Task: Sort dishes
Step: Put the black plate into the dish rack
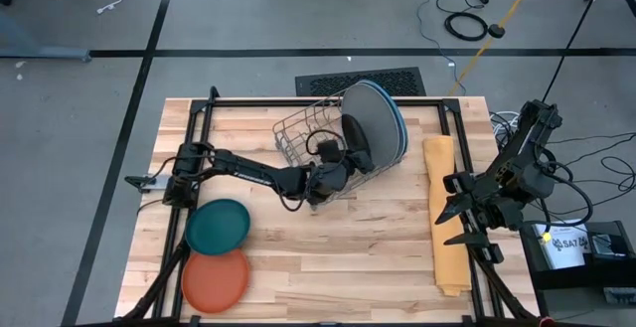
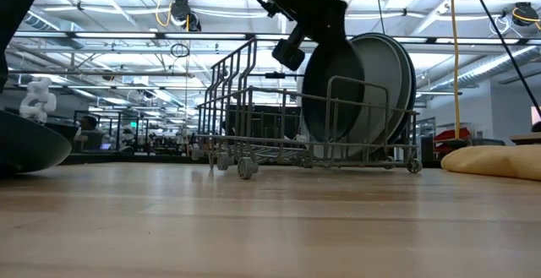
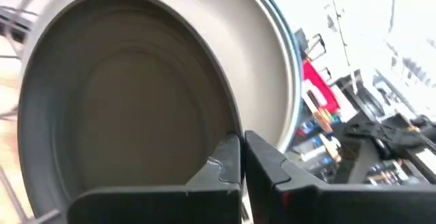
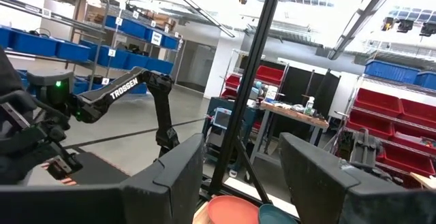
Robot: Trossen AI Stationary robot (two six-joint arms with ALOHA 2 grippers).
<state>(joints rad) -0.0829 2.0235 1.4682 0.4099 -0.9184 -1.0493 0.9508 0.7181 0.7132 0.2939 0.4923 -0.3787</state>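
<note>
A grey wire rack [image 1: 316,140] stands at the table's far middle. Three large plates stand on edge in its right end: grey [image 1: 376,126], with two blue rims [image 1: 399,128] behind it. My left gripper [image 1: 343,154] reaches into the rack and is shut on a smaller black plate [image 3: 129,115], which stands on edge just in front of the grey plate [image 3: 266,60]. A teal plate [image 1: 218,225] and an orange plate [image 1: 215,278] lie flat at the near left. My right gripper [image 1: 455,223] is open and empty at the table's right edge. My left gripper pinches the black plate's rim [image 3: 230,130] between its two fingers, one finger on each face. The fingers come in almost level from the table's left. The plate stands on edge inside the rack [image 2: 336,88]; whether its lower edge rests on the wires, I cannot tell.
A yellow-orange folded cloth [image 1: 444,213] lies along the right side, under my right gripper. A black frame [image 1: 199,118] runs around the table's edges. Bare wood lies in the near middle.
</note>
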